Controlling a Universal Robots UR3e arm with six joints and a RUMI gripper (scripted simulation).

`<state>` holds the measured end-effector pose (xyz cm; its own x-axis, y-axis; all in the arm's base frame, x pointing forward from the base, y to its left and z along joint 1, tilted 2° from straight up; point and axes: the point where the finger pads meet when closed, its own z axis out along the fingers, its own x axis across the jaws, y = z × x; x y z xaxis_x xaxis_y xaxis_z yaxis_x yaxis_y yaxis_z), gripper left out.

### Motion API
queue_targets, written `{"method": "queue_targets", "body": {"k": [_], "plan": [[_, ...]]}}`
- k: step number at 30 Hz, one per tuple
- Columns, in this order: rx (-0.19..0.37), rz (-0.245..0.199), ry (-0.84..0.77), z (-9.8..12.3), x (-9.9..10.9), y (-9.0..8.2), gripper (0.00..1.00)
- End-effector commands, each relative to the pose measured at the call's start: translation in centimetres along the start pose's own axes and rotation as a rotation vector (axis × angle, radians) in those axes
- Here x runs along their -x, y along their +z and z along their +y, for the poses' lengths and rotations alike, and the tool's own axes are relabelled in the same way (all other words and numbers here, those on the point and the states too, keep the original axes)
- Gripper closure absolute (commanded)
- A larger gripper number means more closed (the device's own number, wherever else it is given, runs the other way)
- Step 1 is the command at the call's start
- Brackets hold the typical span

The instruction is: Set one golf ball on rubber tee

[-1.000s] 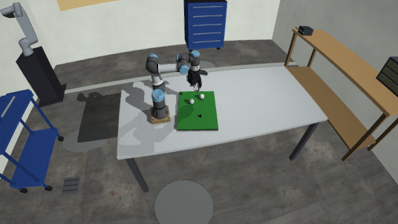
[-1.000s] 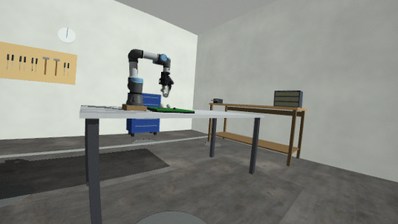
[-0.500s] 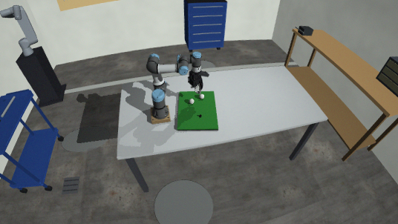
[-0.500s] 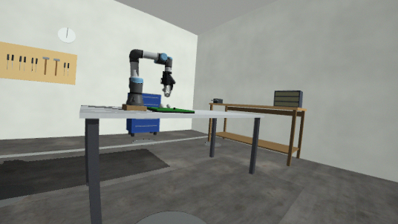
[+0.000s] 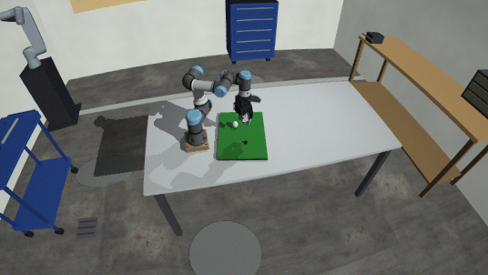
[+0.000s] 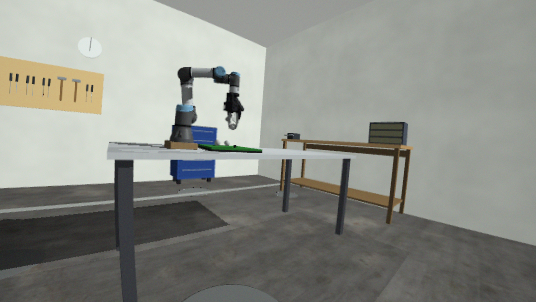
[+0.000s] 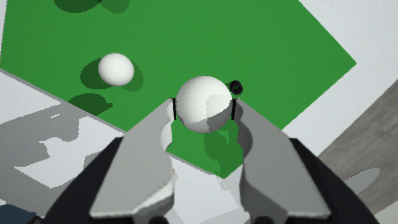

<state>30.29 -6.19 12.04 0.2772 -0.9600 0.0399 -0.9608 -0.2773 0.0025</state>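
Note:
My gripper [image 7: 203,99] is shut on a white golf ball [image 7: 204,103] and holds it well above the green mat [image 5: 241,136]. In the top and exterior views the gripper [image 5: 246,119] hangs over the far part of the mat [image 6: 231,149], raised high above the table. A second white golf ball [image 5: 235,124] lies on the mat, up and left of the held ball in the wrist view [image 7: 116,69]. The small black rubber tee [image 5: 246,142] stands on the mat nearer the front; in the wrist view it peeks out just right of the held ball.
The arm's base [image 5: 197,145] stands on a wooden block left of the mat. A wooden shelf unit [image 5: 423,109] stands to the right of the table and a blue drawer cabinet [image 5: 251,29] behind it.

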Motion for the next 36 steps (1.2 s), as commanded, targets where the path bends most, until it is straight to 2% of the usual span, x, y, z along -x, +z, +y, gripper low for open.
{"method": "queue_targets", "body": {"k": [1, 5, 10, 23, 30, 36], "plan": [[-0.007, -0.003, -0.003, 1.5, -2.5, -0.3, 1.00], [-0.007, -0.002, -0.003, 2.8, -4.0, -0.5, 1.00], [-0.007, -0.002, -0.003, 3.6, -4.9, -0.6, 1.00], [-0.007, -0.002, -0.003, 3.7, -5.0, -0.4, 1.00], [-0.007, -0.002, -0.003, 3.7, -5.1, 0.3, 1.00], [-0.007, -0.002, -0.003, 3.6, -5.1, 1.8, 1.00]]}}
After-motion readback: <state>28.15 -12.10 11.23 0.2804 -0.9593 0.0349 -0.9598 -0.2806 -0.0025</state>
